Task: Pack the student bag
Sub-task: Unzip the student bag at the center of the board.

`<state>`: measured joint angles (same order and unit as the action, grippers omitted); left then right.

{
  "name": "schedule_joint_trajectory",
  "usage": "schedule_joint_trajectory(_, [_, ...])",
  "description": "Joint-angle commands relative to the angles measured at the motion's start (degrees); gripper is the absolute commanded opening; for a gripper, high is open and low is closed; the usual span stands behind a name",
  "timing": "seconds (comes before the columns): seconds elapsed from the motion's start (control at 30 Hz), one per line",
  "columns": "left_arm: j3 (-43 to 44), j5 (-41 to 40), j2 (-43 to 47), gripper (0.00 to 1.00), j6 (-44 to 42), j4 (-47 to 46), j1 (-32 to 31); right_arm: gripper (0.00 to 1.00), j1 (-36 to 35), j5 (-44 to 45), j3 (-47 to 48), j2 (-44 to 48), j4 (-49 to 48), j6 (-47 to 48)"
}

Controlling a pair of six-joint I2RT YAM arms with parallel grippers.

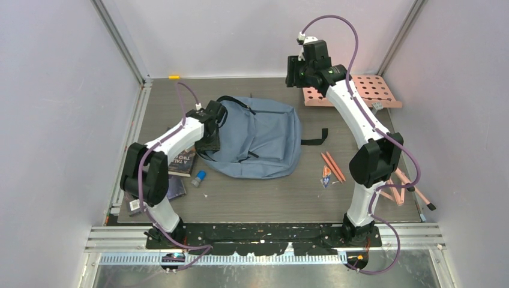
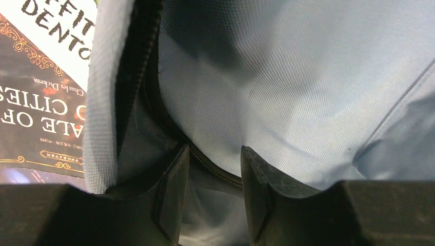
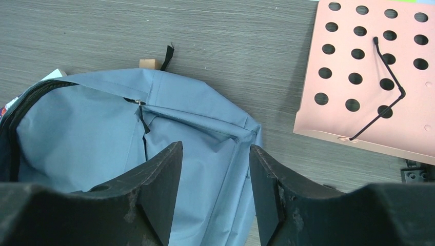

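Lying near the left edge of the bench (image 1: 270, 201), a paperback (image 1: 182, 162) of A Tale of Two Cities sits just beside the mouth of the student bag (image 1: 264, 141). We judge it close enough to be slid in once that mouth is lifted. Our left gripper (image 2: 214, 152) is at the bag's unzipped rim (image 2: 100, 102) for that purpose, jaws part-way apart and astride the dark zipper line. Whether they have the fabric pinched we cannot tell.

The grey-blue bag lies flat across the middle of the bench, its open end toward the left edge and a loose black strap (image 1: 314, 140) trailing to the right. To its right, orange pencils (image 1: 333, 167) lie on bare wood, apart from the bag.

Our right gripper (image 3: 215, 148) hangs high toward the far right corner, jaws spread and holding nothing. It looks down on the bag's front-pocket seam and a pink perforated board (image 3: 369, 77), and we judge it is parked there to stay clear of the left arm's work.
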<state>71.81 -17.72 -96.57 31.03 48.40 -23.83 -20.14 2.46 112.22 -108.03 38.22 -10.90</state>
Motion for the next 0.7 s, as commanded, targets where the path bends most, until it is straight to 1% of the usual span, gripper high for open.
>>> schedule_joint_trajectory(0.0, [1.66,-3.93,-1.72,0.45,-0.02,-0.16,1.13,0.56,0.19,-0.08,1.88,1.37,-1.7,0.02])
schedule_joint_trajectory(0.17, [0.88,-6.98,-0.92,0.46,1.6,1.13,1.16,0.56,0.19,0.55,2.99,0.97,-0.71,0.34])
schedule_joint_trajectory(0.27, [-0.66,-8.46,-0.48,0.5,1.98,-0.79,1.2,0.56,0.19,0.69,3.43,0.66,-0.4,0.47])
schedule_joint_trajectory(0.43, [0.34,-6.83,-4.5,0.52,2.17,-1.75,2.5,0.56,0.19,0.85,4.93,-0.03,0.63,1.05])
schedule_joint_trajectory(0.53, [1.73,-5.62,-6.02,0.46,1.56,-2.95,2.65,0.56,0.19,0.89,5.48,-0.32,1.0,1.29])
schedule_joint_trajectory(0.63, [1.92,-5.88,-7.1,0.36,1.13,-3.71,2.65,0.56,0.19,1.17,5.54,-0.43,1.19,1.37])
schedule_joint_trajectory(0.67, [1.82,-6.0,-7.4,0.3,1.01,-3.89,2.72,0.56,0.19,1.2,5.55,-0.43,1.28,1.39])
